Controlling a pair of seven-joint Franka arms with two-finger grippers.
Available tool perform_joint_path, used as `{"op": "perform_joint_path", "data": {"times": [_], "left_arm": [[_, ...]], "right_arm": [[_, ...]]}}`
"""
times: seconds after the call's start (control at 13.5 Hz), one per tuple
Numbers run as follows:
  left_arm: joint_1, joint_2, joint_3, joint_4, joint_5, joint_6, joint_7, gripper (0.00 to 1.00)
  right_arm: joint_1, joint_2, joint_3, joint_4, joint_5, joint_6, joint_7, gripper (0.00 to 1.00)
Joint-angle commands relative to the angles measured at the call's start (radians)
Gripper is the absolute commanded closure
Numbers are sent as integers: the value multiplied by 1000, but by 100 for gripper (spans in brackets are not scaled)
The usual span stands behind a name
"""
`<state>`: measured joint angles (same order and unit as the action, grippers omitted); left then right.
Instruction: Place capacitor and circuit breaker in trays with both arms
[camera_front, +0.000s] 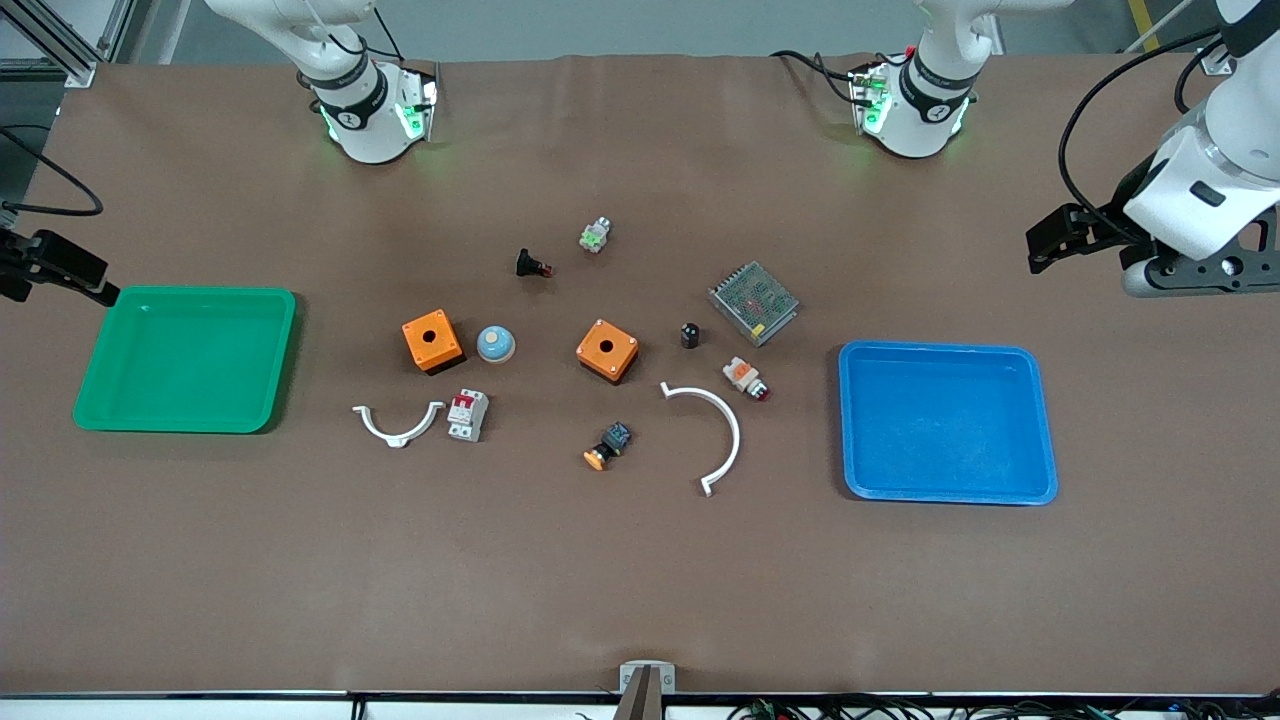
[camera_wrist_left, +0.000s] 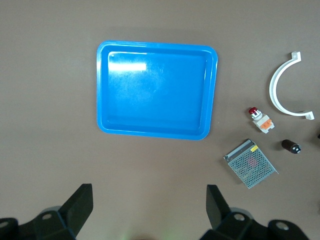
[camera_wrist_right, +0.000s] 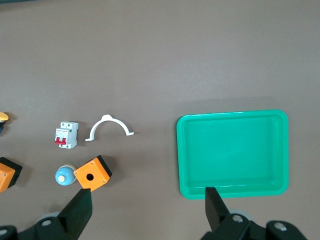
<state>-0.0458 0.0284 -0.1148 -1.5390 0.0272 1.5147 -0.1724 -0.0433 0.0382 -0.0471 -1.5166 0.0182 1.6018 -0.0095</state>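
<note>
The capacitor (camera_front: 690, 335) (camera_wrist_left: 291, 146), a tiny black cylinder, lies mid-table beside a metal mesh box (camera_front: 753, 301). The circuit breaker (camera_front: 467, 414) (camera_wrist_right: 66, 135), a white block with red levers, lies nearer the front camera than an orange box (camera_front: 432, 340). My left gripper (camera_front: 1045, 248) (camera_wrist_left: 150, 200) hangs open and empty, high over the left arm's end of the table by the blue tray (camera_front: 940, 347) (camera_wrist_left: 155, 45). My right gripper (camera_front: 70, 270) (camera_wrist_right: 148, 202) hangs open and empty, high over the right arm's end by the green tray (camera_front: 200, 292) (camera_wrist_right: 230, 114).
A second orange box (camera_front: 607, 350), a blue dome (camera_front: 495, 344), two white curved clips (camera_front: 398, 425) (camera_front: 715, 430), a black push-button (camera_front: 533, 265), an orange-capped button (camera_front: 608, 447), an indicator lamp (camera_front: 745, 377) and a small green-lit part (camera_front: 595, 235) lie scattered mid-table.
</note>
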Motion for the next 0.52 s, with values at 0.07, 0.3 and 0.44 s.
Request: {"op": "perform_joint_path", "data": {"times": [0.07,0.3,0.44], "left_arm": [[1,-1,-6,20,19,-21,1,0],[-52,60,-11,39,19,-19,-6,0],[-87,131,-16,65,20,-15,-7,0]], "right_arm": [[-7,15,6,27,2,-9,-7,0],[-7,15,6,27,0,-11,-6,0],[-13,15,6,27,2,-11,-6,0]]}}
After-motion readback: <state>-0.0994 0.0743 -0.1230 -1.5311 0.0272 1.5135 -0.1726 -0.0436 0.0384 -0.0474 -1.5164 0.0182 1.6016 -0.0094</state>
